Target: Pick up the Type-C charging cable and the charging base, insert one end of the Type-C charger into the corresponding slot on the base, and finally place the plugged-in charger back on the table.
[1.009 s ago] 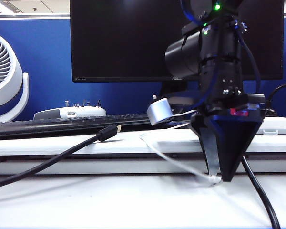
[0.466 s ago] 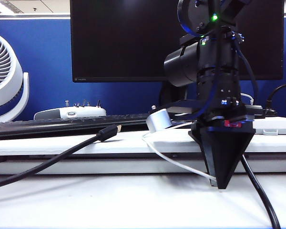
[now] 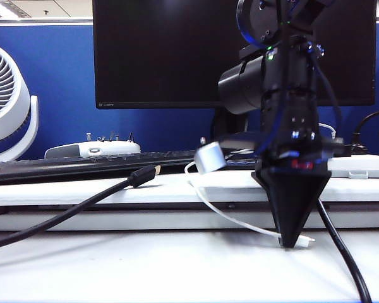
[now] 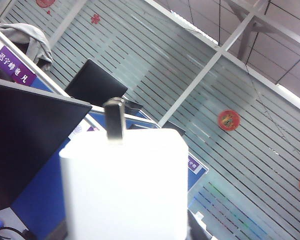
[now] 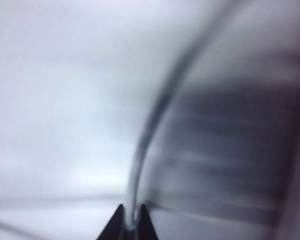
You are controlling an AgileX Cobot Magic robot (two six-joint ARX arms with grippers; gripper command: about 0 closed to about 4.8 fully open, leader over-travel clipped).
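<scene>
Pinching down at the near edge of the tabletop (image 3: 177, 271), our right gripper (image 3: 290, 243) has its jaws clenched on the Type-C charging cable (image 3: 224, 214), right by the plug end, whose white tip pokes out just beside the fingertips and rests on the surface. From the right wrist view we confirm it: the thin white cord runs straight up from between the two dark fingertips (image 5: 115, 225), though everything else there is a blur.

We judge this to be the pick-up of the cable. To do it well, we want a straight, slow lift, keeping the plug square in the grip so it does not twist, and letting the slack uncurl without snagging the thick black cable (image 3: 82, 205) that trails across the ledge, or the other black lead just beside the gripper.

Further back, the white cord loops up onto the raised ledge. Farther still, keyboard, monitor (image 3: 170, 53) and fan (image 3: 6, 101) stand well clear.

Our left gripper itself stays hidden; its wrist view is filled by the charging base (image 4: 125, 185), prong up against the ceiling, apparently held aloft, though we cannot tell how those jaws stand.
</scene>
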